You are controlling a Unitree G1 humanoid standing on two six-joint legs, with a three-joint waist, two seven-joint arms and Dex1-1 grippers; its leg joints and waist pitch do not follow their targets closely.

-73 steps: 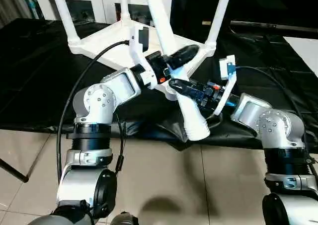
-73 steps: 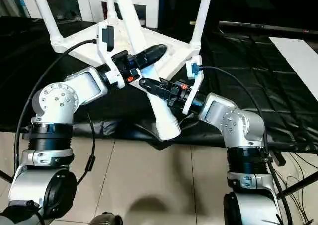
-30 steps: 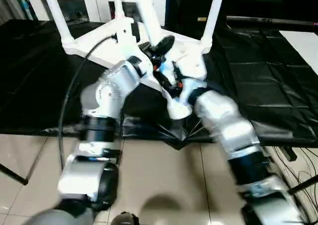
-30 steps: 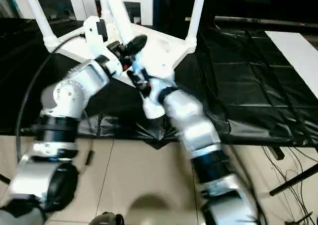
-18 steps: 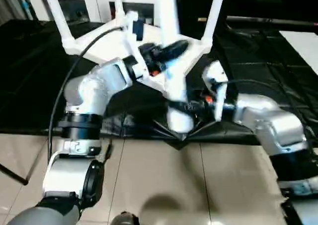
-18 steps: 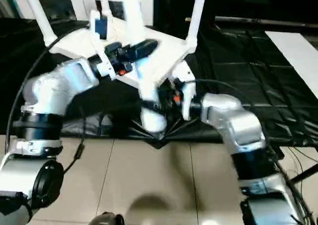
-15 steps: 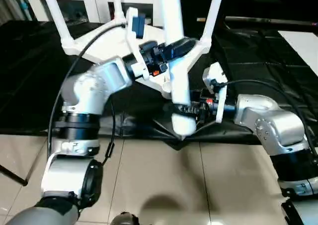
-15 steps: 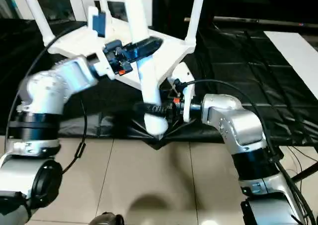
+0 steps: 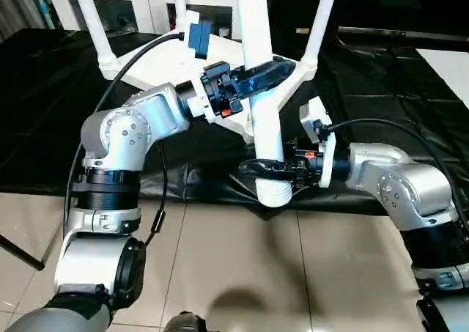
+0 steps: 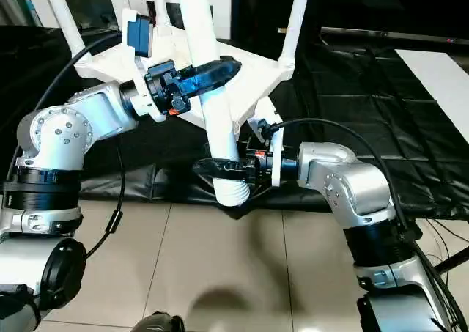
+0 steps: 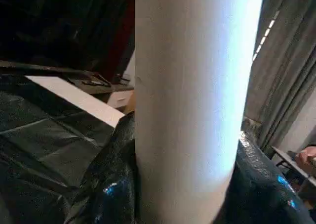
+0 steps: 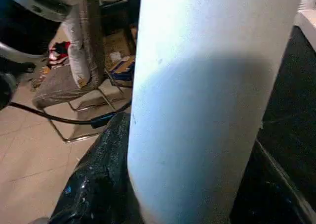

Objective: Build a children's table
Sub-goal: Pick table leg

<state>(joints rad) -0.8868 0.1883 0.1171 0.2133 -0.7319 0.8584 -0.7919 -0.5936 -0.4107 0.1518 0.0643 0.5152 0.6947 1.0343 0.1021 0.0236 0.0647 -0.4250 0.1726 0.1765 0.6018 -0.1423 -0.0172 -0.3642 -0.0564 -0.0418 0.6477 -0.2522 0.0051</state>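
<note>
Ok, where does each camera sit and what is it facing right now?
Left eye, on the head: looks down over both silver forearms at the tabletop and the loose leg, held by the left gripper and right gripper.
Right eye, beside it: same scene, slightly offset.
Left wrist: along its own fingers, clamped on the leg.
Right wrist: along its own fingers, clamped on the leg, floor behind.
All four share the leg.

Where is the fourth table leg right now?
In the left eye view the leg stands nearly upright at centre, held between the left gripper and the right gripper, before the tabletop's near corner.
</note>
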